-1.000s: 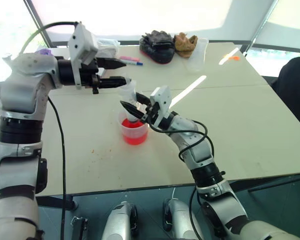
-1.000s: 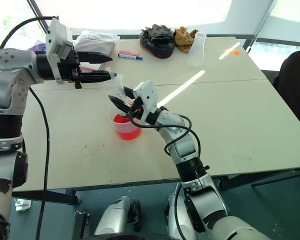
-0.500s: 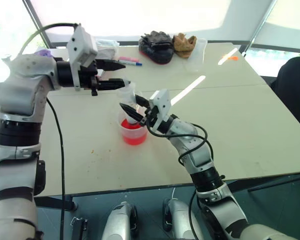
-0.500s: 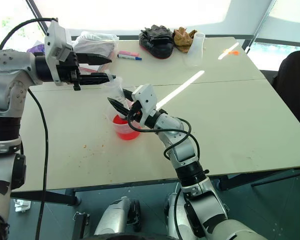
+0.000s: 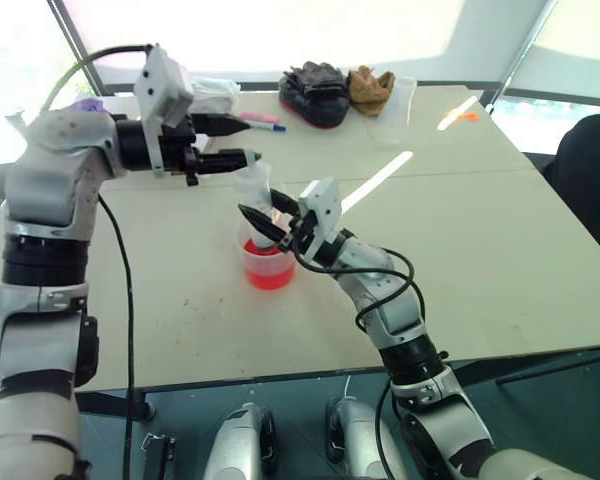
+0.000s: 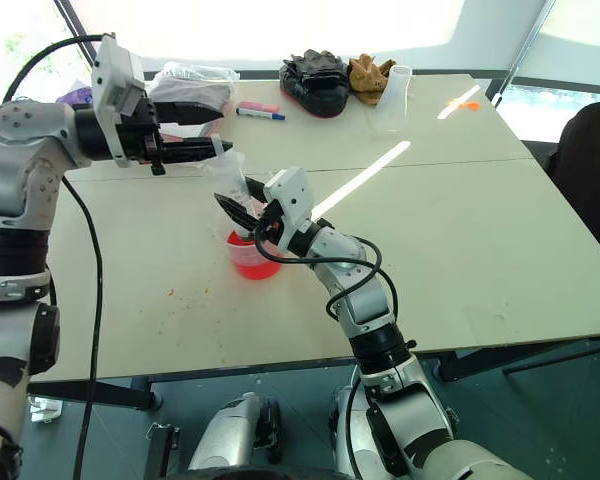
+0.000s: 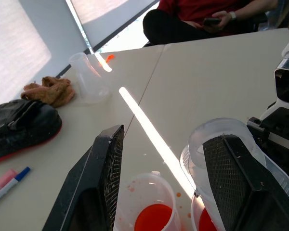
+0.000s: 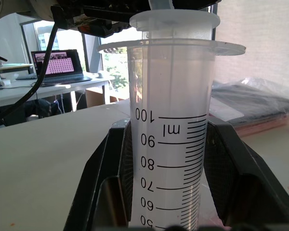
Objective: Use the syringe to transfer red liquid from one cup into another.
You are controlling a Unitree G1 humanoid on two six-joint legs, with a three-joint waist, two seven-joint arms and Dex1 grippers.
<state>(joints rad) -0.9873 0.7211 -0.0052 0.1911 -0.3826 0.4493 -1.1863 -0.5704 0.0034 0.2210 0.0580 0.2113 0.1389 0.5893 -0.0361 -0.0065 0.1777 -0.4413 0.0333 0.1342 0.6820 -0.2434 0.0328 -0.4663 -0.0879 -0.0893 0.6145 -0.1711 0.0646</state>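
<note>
Presently the drawing step appears to be in hand: the right pincer (image 5: 263, 219) is clamped on the syringe (image 8: 171, 144), a clear, rigid, graduated barrel held upright over the squat cup (image 5: 269, 265) of red liquid (image 7: 154, 224) on the counter (image 5: 480, 240). The left pincer (image 5: 242, 142) stands spread at the syringe's head, one finger (image 7: 103, 187) clear of it. Judged next: keep the left pincer open and lift the white plunger straight up with one finger, keeping the tip submerged. The narrower cup (image 7: 151, 202) stands just beside.
</note>
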